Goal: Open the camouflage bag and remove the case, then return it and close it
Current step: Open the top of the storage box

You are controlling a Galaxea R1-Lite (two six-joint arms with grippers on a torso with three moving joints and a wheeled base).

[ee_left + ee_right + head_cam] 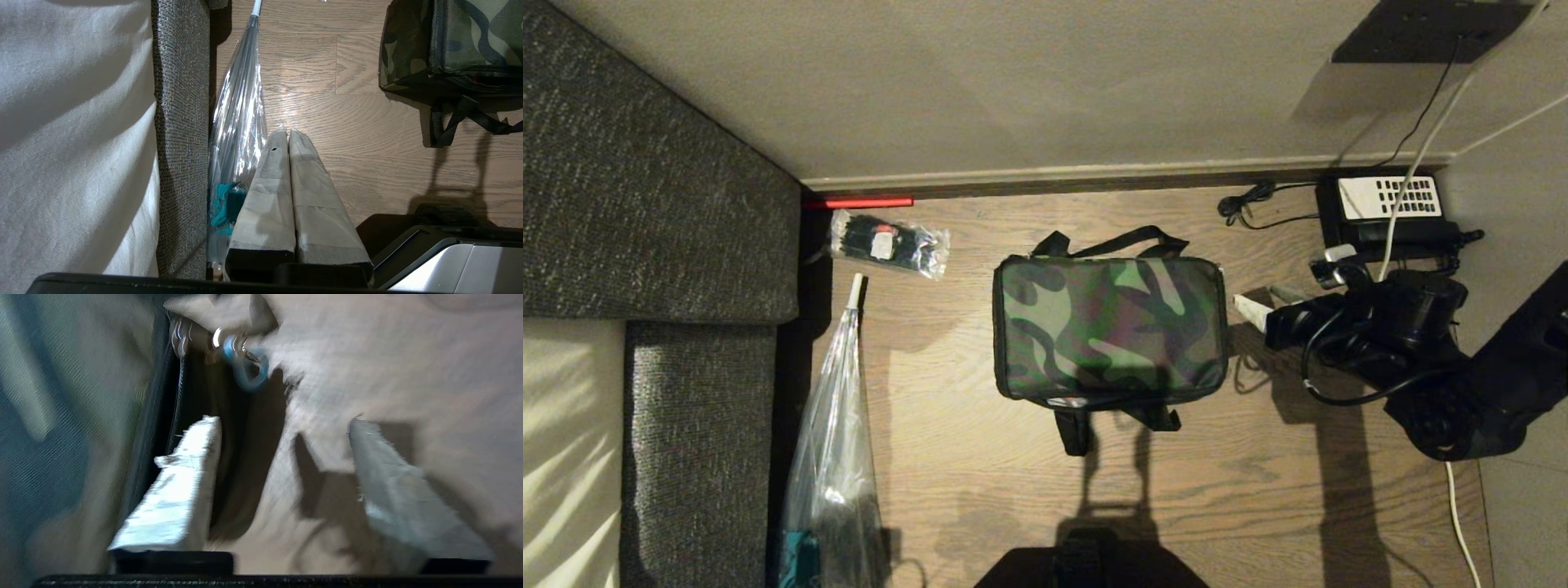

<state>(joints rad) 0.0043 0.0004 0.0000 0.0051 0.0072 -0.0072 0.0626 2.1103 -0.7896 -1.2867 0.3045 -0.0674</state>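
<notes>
Wooden floor (980,506) | camouflage bag (1109,328) lies shut at centre, long axis left-right | right tool (1262,314) just beside bag's right end, fingers spread, empty, zip pull (245,365) ahead | left tool (288,136) closed, well left, parked | right arm nearer

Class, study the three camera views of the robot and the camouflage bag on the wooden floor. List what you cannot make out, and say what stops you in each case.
- The case: hidden in every view by the closed lid of the camouflage bag.
- Zipper pull: right wrist view, motion blur; the open right gripper holds nothing.
- Contents of the clear plastic bag: head view, cut off by the bottom edge and glare.
- Left gripper: shut, shown only in the left wrist view.
</notes>
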